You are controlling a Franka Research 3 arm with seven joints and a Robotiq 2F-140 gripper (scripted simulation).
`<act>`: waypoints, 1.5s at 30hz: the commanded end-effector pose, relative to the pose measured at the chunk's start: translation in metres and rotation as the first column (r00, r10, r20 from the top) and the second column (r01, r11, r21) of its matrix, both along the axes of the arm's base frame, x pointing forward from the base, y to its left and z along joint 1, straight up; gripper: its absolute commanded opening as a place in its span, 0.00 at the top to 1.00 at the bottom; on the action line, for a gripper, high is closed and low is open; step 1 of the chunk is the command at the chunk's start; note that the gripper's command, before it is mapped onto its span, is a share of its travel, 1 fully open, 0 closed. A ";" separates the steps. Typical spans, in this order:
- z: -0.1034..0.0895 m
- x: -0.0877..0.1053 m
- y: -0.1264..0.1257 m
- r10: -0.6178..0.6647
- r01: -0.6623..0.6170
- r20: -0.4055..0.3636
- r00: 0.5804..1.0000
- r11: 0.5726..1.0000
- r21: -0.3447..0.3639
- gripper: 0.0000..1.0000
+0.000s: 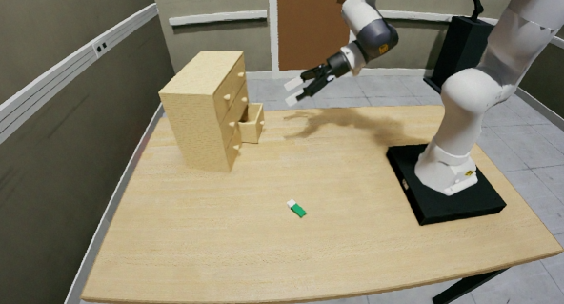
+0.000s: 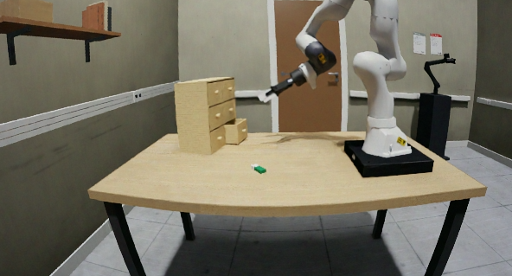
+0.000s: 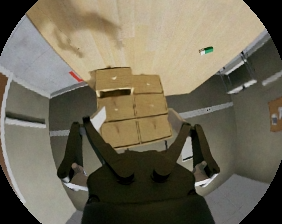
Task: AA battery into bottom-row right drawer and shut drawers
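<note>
Gripper [image 1: 293, 91] [image 2: 265, 96] [image 3: 137, 113] stands wide open, empty. No battery shows; whether the open bottom-right drawer [image 1: 249, 132] [image 2: 235, 131] [image 3: 113, 77] hides it, I cannot tell. It should be stiff, smooth, fairly heavy for its size; any grasp wants 2 fingers across mid-barrel.

Chest [image 1: 202, 76] [image 2: 192, 117] [image 3: 152, 107], far left: tall block; a low pass leftward is barred. Bottom far drawer [image 1: 249, 133] [image 2: 236, 134] [image 3: 113, 77] juts right, open above; way in is from overhead. Its walls and the chest front hem that opening. Knobs [image 1: 227, 97] [image 2: 216, 92] stud the front. Gripper [image 1: 293, 91] [image 2: 265, 96] [image 3: 137, 113] high, right of the drawer, air between. Wide passage chest to base plate [image 1: 488, 206] [image 2: 421, 167]; low green stick [image 1: 297, 209] [image 2: 259, 169] [image 3: 207, 50] nearer. Drawer depth seems partly shadowed, hard to judge.
</note>
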State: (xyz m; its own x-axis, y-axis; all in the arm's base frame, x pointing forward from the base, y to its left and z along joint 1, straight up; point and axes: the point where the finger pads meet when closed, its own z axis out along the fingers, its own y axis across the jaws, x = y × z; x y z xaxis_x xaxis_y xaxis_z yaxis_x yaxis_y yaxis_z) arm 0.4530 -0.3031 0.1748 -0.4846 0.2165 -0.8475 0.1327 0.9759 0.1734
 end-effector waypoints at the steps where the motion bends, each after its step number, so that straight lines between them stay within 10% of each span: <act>1: -0.006 -0.004 -0.005 0.006 -0.005 0.010 1.000 0.997 -0.083 0.00; 45: -0.046 -0.035 -0.025 -0.144 0.143 0.003 0.990 0.976 -0.165 0.00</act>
State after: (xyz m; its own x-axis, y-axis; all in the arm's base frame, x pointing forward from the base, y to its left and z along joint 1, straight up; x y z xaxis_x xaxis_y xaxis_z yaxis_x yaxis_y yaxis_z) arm 0.4211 -0.3280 0.1328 -0.4537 0.1745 -0.8739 0.2808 0.9587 0.0457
